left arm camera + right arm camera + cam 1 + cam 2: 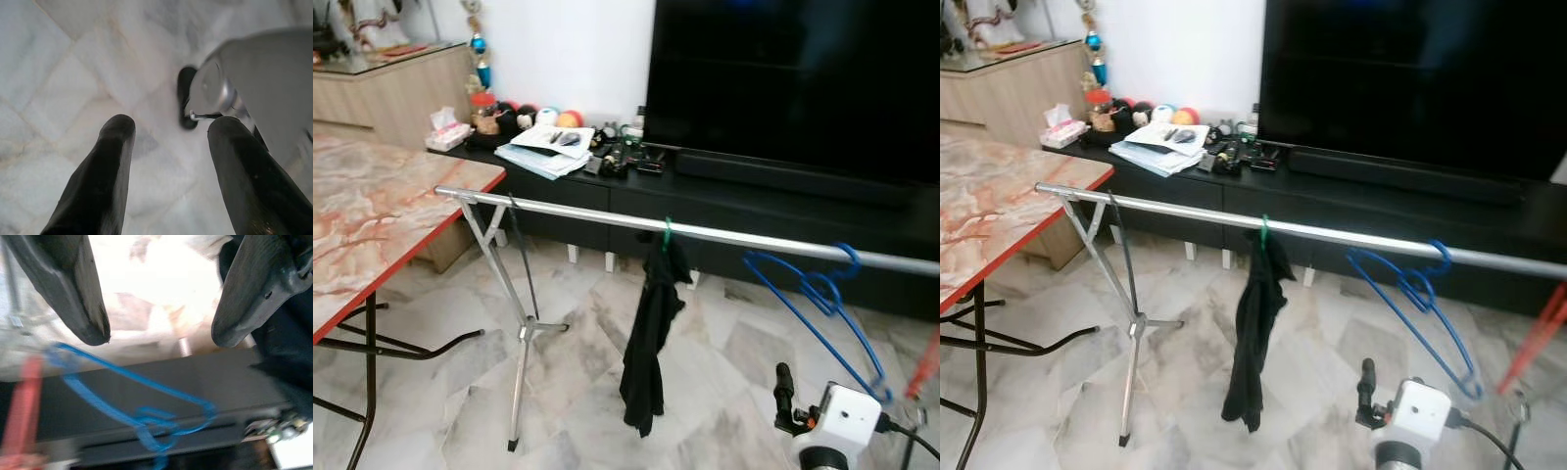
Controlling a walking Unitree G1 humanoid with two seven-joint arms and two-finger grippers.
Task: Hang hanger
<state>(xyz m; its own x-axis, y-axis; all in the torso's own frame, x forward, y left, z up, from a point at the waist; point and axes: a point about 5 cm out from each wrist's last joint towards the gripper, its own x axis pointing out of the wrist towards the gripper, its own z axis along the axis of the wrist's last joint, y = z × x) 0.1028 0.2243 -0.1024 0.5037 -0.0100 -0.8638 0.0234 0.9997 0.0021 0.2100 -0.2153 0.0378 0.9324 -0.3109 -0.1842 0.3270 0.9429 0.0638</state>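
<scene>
Right claw (156,298) up in the air, fingers spread, empty, clear of the blue hanger (822,294).
Hanger hooked on the silver rail (724,235), tilted, right of the black garment (651,333) on a green hook; red hanger (1538,333) further right. Left claw (166,161) spread over marble floor (578,392). Marble table (372,215) at left.

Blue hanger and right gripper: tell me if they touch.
Apart. In the right wrist view the right gripper is open, and the blue hanger hangs on the rail beyond its fingertips, with background between them.
</scene>
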